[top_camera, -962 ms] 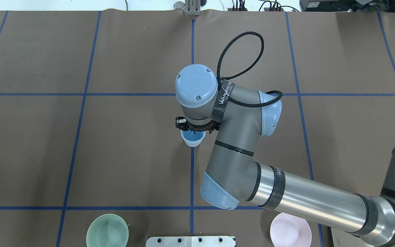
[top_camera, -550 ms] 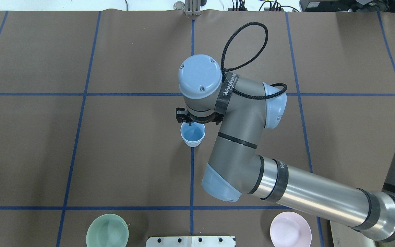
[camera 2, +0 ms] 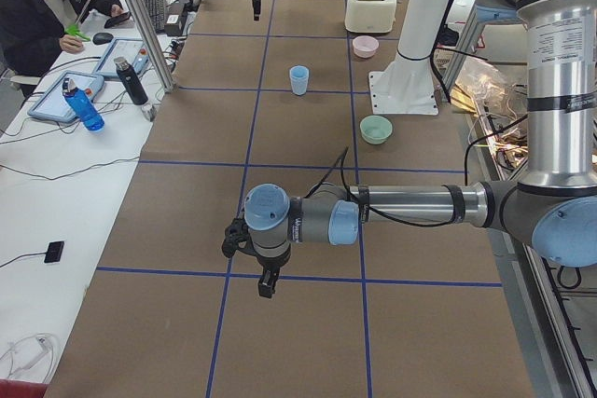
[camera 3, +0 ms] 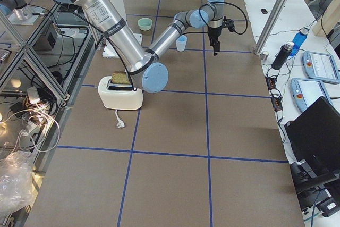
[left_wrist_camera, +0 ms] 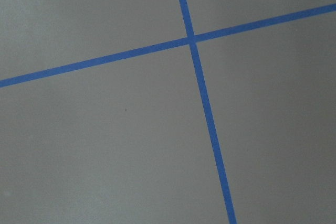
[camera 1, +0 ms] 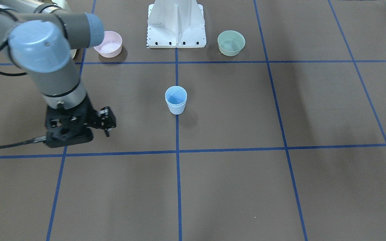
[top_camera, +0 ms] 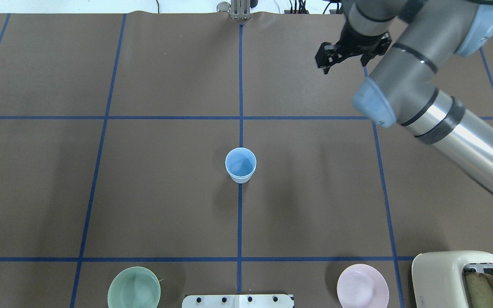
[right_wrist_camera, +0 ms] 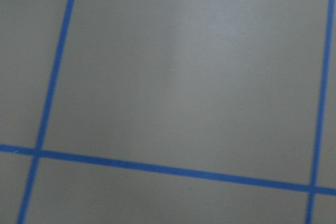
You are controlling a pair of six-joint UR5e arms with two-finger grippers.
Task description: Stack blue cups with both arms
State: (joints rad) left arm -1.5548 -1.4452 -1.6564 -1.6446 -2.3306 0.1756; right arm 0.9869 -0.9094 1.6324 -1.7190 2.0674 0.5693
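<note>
One pale-blue cup stand (top_camera: 240,164) is upright on the centre line of the table, also in the front view (camera 1: 176,99) and the left side view (camera 2: 298,79). A step under its rim looks like one cup nested in the other. No separate second cup shows. My right gripper (top_camera: 344,66) hangs empty over the table, far back and right of the cups, fingers apart; it also shows in the front view (camera 1: 107,129). My left gripper (camera 2: 267,288) shows only in the left side view, low over bare table; it is empty, but I cannot tell whether it is open.
A green bowl (top_camera: 134,287) and a pink bowl (top_camera: 362,287) flank the white pedestal (camera 1: 176,23) at the robot's edge. A cream toaster (top_camera: 456,278) stands at the near right corner. Operators' desks line the far side.
My right arm has left its place right over the cups and swung up and away to the far right. The cups have not moved.
</note>
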